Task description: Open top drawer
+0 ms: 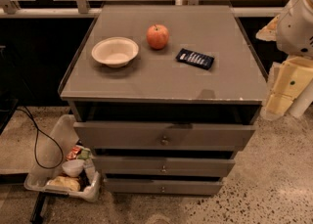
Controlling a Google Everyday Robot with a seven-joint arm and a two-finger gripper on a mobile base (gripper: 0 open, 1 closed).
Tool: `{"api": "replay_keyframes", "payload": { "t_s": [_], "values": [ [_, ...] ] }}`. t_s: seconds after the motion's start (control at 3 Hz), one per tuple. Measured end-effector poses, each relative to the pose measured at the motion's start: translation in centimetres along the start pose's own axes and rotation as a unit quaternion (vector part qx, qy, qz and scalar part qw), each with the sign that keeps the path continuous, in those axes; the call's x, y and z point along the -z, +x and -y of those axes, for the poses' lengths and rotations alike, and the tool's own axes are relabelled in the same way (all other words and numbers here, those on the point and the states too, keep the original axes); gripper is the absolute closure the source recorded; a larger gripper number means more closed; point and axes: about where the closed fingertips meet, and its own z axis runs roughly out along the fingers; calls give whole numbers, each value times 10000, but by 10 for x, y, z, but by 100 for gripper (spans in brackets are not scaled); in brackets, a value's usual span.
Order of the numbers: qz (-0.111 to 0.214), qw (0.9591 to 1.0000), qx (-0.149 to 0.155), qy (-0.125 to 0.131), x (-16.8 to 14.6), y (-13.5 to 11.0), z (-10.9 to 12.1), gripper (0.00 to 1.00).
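Observation:
The top drawer (164,134) is the widest of three grey-brown drawers in a low cabinet, with a small round metal knob (165,140) at its centre. Its front stands out a little from the cabinet, with a dark gap above it under the cabinet top. The two narrower drawers (164,167) sit below it, each also a little forward. My gripper (286,88) is at the right edge of the view, on the cream and white arm, beside the cabinet's right front corner. It is well clear of the knob and touches nothing.
On the cabinet top (146,78) are a white bowl (115,51), a red apple (157,36) and a dark blue packet (195,58). A clear bin (58,135) holding litter stands on the floor at the left, with a black cable (36,140) beside it. A dark wall and railing run behind.

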Motion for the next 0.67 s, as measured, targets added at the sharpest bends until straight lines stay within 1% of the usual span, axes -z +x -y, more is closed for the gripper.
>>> {"api": "replay_keyframes", "payload": {
  "t_s": [0.33, 0.67],
  "values": [
    [39, 10000, 46, 16, -1, 0, -1, 0],
    [318, 9992, 235, -10, -13, 2, -14, 0]
  ]
}}
